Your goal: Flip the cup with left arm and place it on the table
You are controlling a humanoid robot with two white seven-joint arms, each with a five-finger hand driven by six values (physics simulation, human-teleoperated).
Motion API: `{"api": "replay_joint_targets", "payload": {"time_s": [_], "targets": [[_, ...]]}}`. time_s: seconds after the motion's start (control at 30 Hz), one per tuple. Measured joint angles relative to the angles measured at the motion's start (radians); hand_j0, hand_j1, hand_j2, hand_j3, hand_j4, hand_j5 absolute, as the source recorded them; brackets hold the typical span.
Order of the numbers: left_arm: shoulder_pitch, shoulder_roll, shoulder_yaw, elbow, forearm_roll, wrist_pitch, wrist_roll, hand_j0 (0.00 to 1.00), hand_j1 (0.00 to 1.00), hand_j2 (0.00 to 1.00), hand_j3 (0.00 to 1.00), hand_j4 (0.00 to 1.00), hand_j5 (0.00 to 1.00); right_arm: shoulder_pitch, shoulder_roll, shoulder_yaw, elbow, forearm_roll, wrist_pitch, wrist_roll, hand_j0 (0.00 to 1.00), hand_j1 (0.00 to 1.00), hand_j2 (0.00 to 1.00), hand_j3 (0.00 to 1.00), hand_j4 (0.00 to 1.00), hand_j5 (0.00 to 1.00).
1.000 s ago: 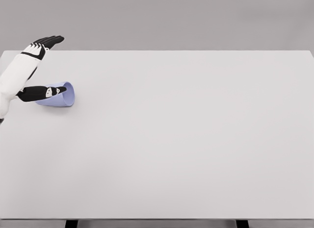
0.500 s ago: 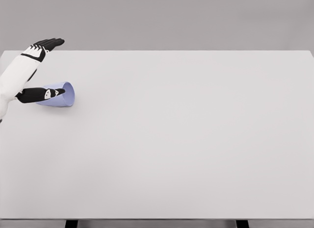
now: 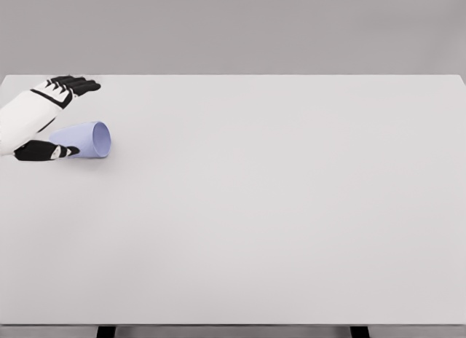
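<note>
Since the earlier frames the left hand (image 3: pixel 45 118) had drawn back toward the left edge and dropped lower, its thumb sliding off the cup's (image 3: pixel 85 140) side to lie at the cup's base end, so more of the lavender wall showed. The fingers (image 3: pixel 79 84) were stretched out straight and held close to one another, pointing toward 3 o'clock, well apart from the thumb (image 3: pixel 45 151), with the cup lying in the wide gap between them. Nothing was gripped; whether the thumb just touched the cup's closed end could not be told from this angle.

The cup lay on its side on the white tabletop (image 3: pixel 277 207), at about 9 o'clock of the surface near its left edge, with its open mouth facing 3 o'clock and its narrower base toward the arm. The white forearm entered from the left edge of the view.
</note>
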Motion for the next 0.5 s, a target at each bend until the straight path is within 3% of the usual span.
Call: {"api": "replay_joint_targets", "payload": {"time_s": [0.1,0.3,0.5], "targets": [[-0.038,0.015,-0.067,0.004,-0.018,0.082,-0.002,1.0,1.0,1.0,1.0,1.0,1.0,0.0,0.0,0.0,0.0,0.0,0.0,0.0,1.0,1.0,1.0,1.0,1.0,1.0],[-0.049,-0.008,-0.12,0.01,-0.022,0.191,-0.004,1.0,1.0,1.0,1.0,1.0,1.0,0.0,0.0,0.0,0.0,0.0,0.0,0.0,1.0,1.0,1.0,1.0,1.0,1.0],[-0.11,-0.037,-0.183,0.014,0.111,0.288,-0.006,1.0,1.0,1.0,1.0,1.0,1.0,0.0,0.0,0.0,0.0,0.0,0.0,0.0,1.0,1.0,1.0,1.0,1.0,1.0]]}}
